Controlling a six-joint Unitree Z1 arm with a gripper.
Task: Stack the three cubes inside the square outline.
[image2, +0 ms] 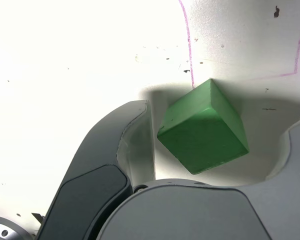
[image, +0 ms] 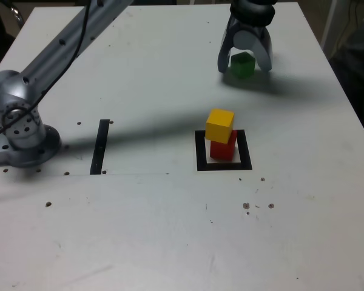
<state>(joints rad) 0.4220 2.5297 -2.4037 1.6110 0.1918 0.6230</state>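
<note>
The grey two-fingered tool (image: 244, 64) sits at the upper right of the exterior view, pointed down at the white bench (image: 170, 230), with its curved jaws spread wide to either side of the small solid green cube (image: 242, 65). In the wrist view the green cube (image2: 203, 128) lies between the two dark fingers (image2: 110, 170), turned so that a corner points away from the camera. A strip of white bench shows between the cube and the finger on that view's left side, and a gap shows toward the other finger as well, so the jaws straddle the cube without pressing on it. The cube rests on the bench, near a thin purple drawn line (image2: 189, 50).

Lower in the exterior view, right of centre, the thick black square outline with a white centre (image: 224, 165) lies flat on the bench. Inside it stands the small red cube (image: 223, 149), and the small yellow cube (image: 220, 125) rests on top of it, twisted a little and shifted toward the exterior view's left. The green cube is well apart from this stack, toward the top of the frame

A thin black straight strip (image: 100, 146) lies left of centre, near the arm's grey round base (image: 21, 124)
</note>
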